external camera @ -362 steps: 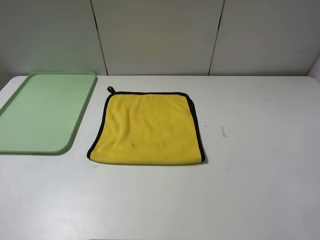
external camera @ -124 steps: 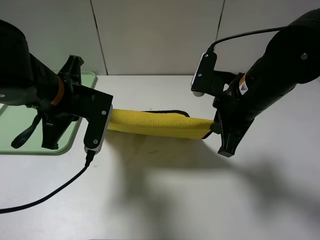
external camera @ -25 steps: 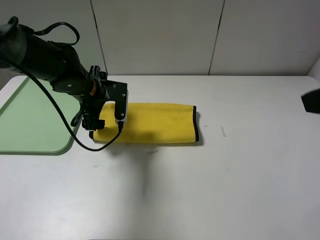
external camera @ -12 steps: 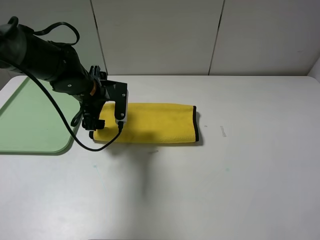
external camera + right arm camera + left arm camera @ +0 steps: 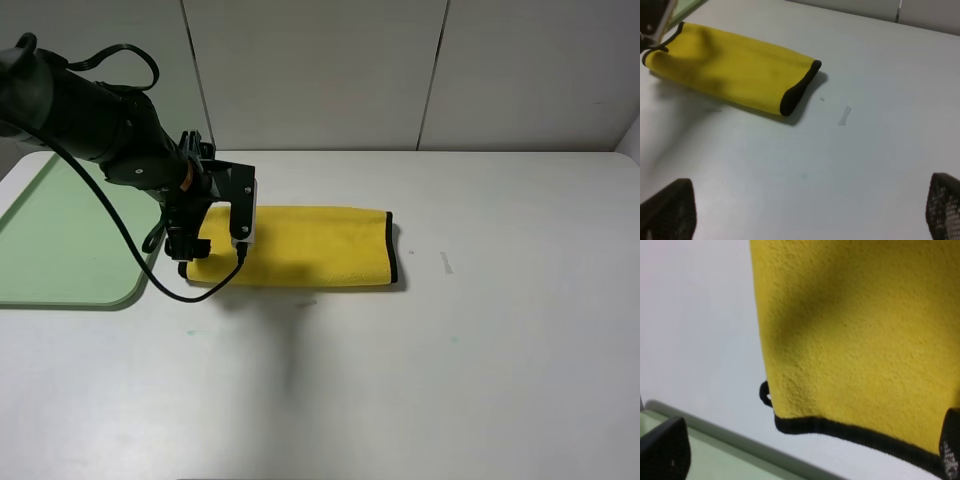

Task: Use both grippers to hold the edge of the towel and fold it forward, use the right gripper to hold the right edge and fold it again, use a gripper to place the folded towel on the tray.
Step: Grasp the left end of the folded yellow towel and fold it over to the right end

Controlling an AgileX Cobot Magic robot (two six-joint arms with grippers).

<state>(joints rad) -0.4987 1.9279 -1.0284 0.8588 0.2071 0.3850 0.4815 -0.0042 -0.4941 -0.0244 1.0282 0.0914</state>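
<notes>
A yellow towel (image 5: 320, 245) lies on a white counter (image 5: 450, 380), folded once into a long band running left to right. Its black edge (image 5: 392, 245) shows at the right end. A pale green tray (image 5: 60, 240) sits on the counter just beside the towel's left end, with nothing on it.

The left pincer (image 5: 212, 228) hangs over the towel's left end. In its wrist view the left pincer (image 5: 807, 447) is spread wide and holds nothing. The towel (image 5: 855, 340), its edge (image 5: 840, 430) and a small black loop (image 5: 764, 392) lie below, with the tray (image 5: 715, 460) close by.

The right arm is out of the high view. Its wrist view shows the right pincer (image 5: 807, 210) also spread wide and empty, well apart from the towel (image 5: 735, 75), above bare counter.

The second fold, from the right end, looks not yet done. The towel seems light, soft and floppy, so it will likely sag and drape when lifted. The plush face may slip. The firmer edge (image 5: 797, 92) at the right end looks the best place to pinch, catching both layers together.
</notes>
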